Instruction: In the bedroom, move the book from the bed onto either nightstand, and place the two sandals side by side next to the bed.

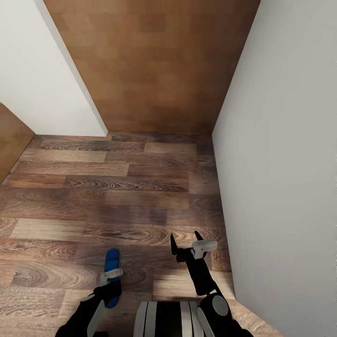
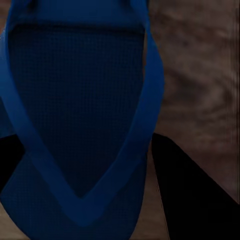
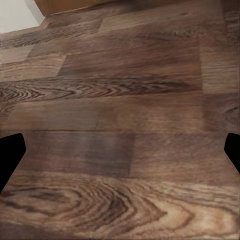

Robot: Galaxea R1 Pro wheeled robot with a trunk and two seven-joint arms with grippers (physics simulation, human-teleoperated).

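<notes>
One bright blue sandal (image 1: pixel 112 262) hangs just above the wooden floor at the lower left of the head view, with my left gripper (image 1: pixel 111 276) shut on it. Up close, the sandal (image 2: pixel 80 100) with its V-shaped strap lies between the dark fingers (image 2: pixel 195 195). My right gripper (image 1: pixel 186 241) hovers open over bare floor near the right wall, nothing between its fingertips (image 3: pixel 10 155). The book, the bed and the nightstand are out of view.
A light-grey wall (image 1: pixel 281 164) runs close along my right side. Ahead stands a brown wooden panel (image 1: pixel 154 61), with a white wall (image 1: pixel 42 75) to its left and another brown panel (image 1: pixel 9 140) at the far left edge. Wood floor (image 1: pixel 117 187) stretches ahead.
</notes>
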